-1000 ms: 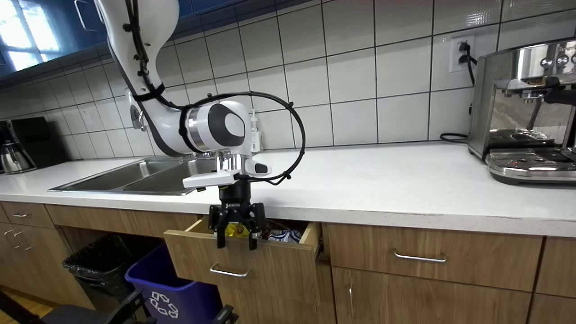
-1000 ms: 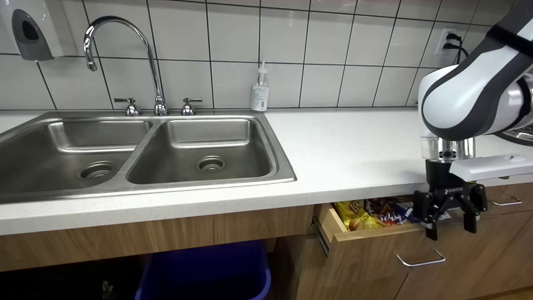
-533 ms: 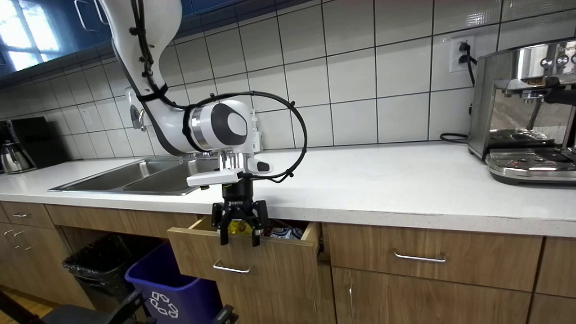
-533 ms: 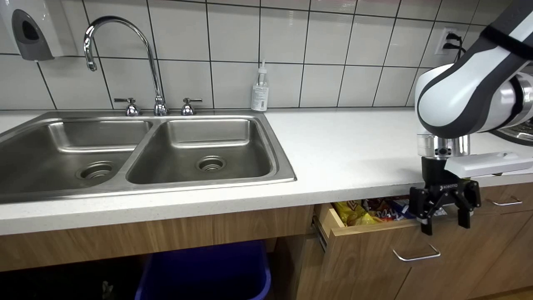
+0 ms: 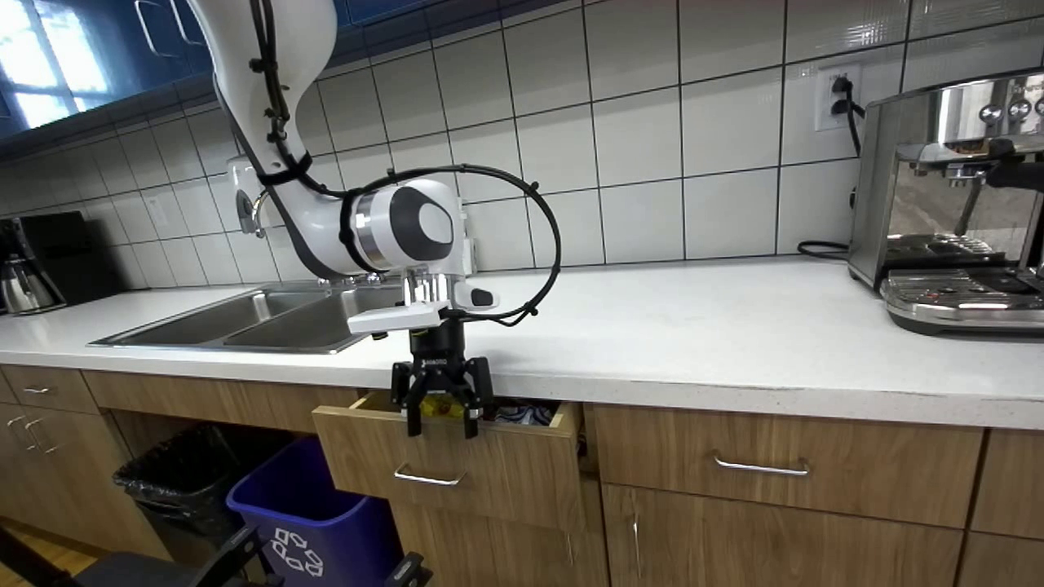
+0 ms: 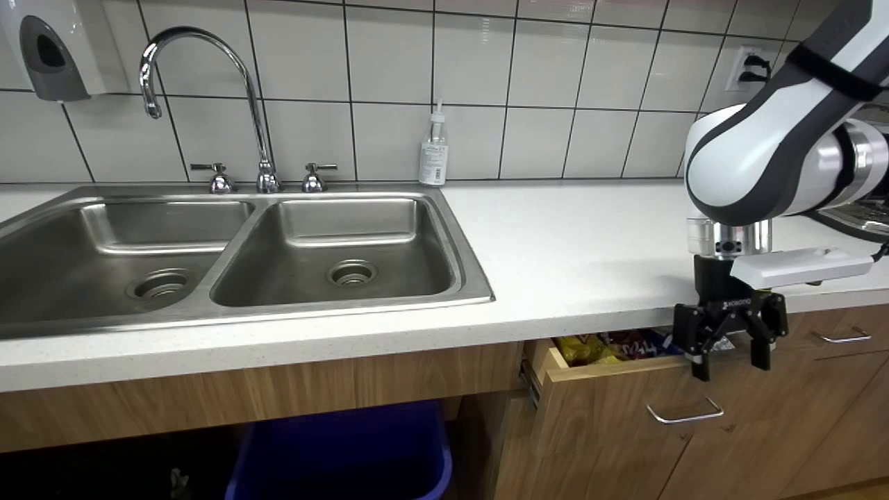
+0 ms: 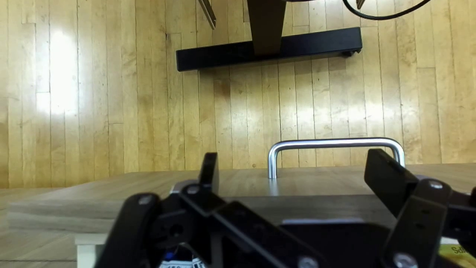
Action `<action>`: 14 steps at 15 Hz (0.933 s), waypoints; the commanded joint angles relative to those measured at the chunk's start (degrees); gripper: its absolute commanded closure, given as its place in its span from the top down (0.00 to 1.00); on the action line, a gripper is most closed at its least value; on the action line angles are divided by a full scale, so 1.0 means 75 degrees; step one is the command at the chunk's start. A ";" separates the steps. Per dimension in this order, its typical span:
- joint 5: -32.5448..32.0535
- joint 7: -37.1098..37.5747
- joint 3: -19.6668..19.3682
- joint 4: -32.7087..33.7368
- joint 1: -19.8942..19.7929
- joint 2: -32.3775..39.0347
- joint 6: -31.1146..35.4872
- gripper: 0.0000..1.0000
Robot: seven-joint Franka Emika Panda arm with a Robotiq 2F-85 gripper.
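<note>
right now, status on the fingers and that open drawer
Fingers spread wide, nothing gripped. Drawer part-open, snack bags inside. Nearest obstacle: drawer front, contact unclear.

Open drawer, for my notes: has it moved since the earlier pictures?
Yes: in both exterior views the open drawer has slid inward, farther under the countertop.

The wood-faced, silver-handled drawer (image 5: 493,466) stands partly open under the counter (image 5: 693,326), holding what look like snack bags (image 6: 589,348).

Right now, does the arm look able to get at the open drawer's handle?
Probably yes: the open fingers hang above the handle with nothing visible between, though gripping it may need a turn, since they spread along its length.
</note>
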 commanded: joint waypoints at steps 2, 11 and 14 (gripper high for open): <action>-0.0180 -0.0060 -0.0079 0.0637 -0.0087 0.0495 0.0250 1.00; -0.0158 -0.0139 -0.0065 0.1095 -0.0097 0.0755 0.0231 1.00; -0.0173 -0.0139 -0.0078 0.1236 -0.0094 0.0837 0.0241 1.00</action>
